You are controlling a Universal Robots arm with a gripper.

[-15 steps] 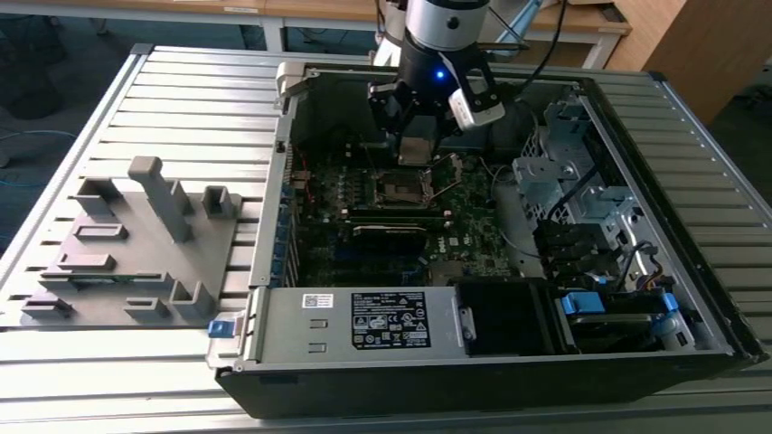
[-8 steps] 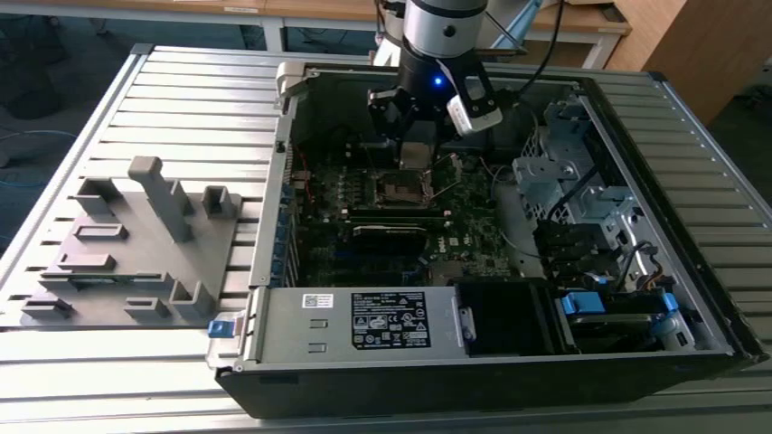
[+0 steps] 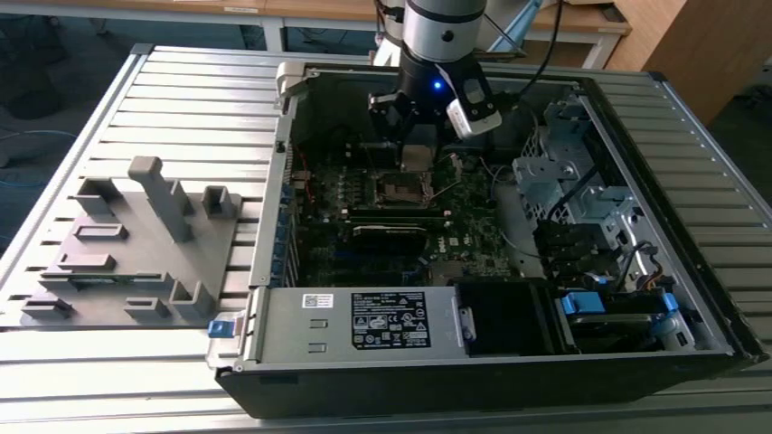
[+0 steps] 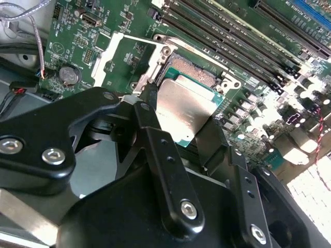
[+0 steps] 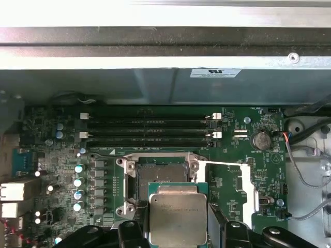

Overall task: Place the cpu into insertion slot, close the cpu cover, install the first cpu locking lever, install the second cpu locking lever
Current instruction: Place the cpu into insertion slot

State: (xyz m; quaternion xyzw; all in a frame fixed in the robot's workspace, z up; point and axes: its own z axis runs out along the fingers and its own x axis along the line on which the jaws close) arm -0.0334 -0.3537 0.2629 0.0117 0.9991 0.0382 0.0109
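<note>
In the exterior view the gripper (image 3: 415, 149) hangs inside the open computer case (image 3: 483, 384), toward twelve o'clock of the picture. The insertion slot (image 3: 399, 188) lies at the gripper's six o'clock on the motherboard (image 3: 362, 258). In the second wrist view the black fingers (image 4: 151, 101) clamp opposite edges of the cpu (image 4: 183, 108), silver top up. In the first wrist view the cpu overlaps the slot's near edge; whether it touches, I cannot tell.
</note>
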